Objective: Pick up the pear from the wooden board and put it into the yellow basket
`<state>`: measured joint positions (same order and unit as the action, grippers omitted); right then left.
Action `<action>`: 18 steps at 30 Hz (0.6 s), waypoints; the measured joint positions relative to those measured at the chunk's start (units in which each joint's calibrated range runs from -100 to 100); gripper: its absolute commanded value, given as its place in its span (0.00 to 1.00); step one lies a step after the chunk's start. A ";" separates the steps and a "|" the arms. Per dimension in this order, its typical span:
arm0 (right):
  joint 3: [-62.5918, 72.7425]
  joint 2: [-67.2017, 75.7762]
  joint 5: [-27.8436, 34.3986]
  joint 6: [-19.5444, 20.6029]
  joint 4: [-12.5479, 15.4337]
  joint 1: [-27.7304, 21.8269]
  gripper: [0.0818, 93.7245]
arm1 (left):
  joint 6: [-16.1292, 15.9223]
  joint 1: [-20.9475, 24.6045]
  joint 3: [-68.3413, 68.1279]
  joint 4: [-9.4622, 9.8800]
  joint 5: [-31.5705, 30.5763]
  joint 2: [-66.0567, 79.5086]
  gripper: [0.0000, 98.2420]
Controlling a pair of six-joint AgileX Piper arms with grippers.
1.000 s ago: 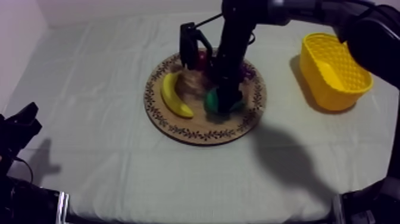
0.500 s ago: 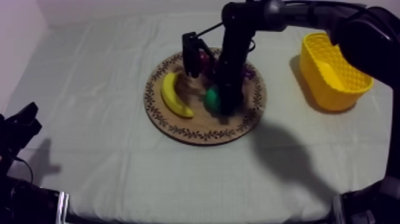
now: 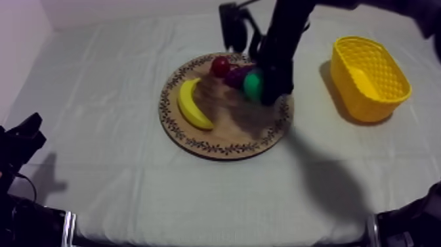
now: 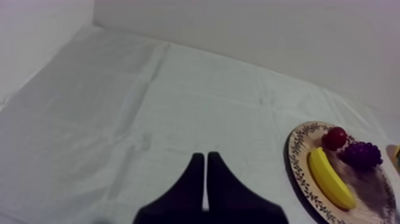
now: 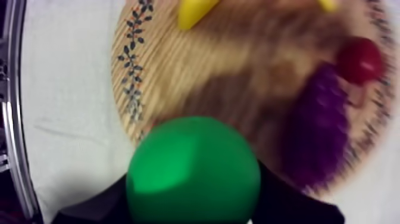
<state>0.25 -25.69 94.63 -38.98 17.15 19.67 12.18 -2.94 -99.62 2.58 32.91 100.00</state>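
The green pear [image 3: 252, 84] hangs above the back right part of the round wooden board [image 3: 223, 134], with my right gripper [image 3: 260, 88] shut on it. In the right wrist view the pear [image 5: 193, 170] sits between the black fingers [image 5: 89, 207] of that gripper [image 5: 193, 199], over the board's patterned rim [image 5: 132, 77]. The yellow basket [image 3: 367, 75] stands at the right of the table, apart from the pear. My left gripper [image 3: 25, 134] rests low at the left edge; its fingers [image 4: 205, 159] lie together as a narrow wedge over bare cloth.
On the board lie a banana [image 3: 192, 105], a small red fruit [image 3: 220, 66] and purple grapes [image 3: 235, 75]. The left wrist view shows the board [image 4: 296, 161] off to the side with the banana [image 4: 327, 179], grapes [image 4: 361, 154] and red fruit [image 4: 335, 137].
My right gripper has risen off the board with the pear and moved back and to the right, toward the basket. The red fruit is now uncovered, the grapes only partly. The left arm is still.
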 measured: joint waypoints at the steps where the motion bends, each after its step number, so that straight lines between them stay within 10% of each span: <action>1: -0.17 2.34 0.40 0.19 0.00 -0.47 0.41 | 0.00 0.00 0.00 0.00 0.00 0.00 0.00; 18: -4.29 24.93 0.79 3.30 -1.35 -12.13 0.49 | 0.00 0.00 0.00 0.00 0.00 0.00 0.00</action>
<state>-4.04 -0.76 95.42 -35.68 15.80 7.54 12.18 -2.94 -99.62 2.58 32.91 100.00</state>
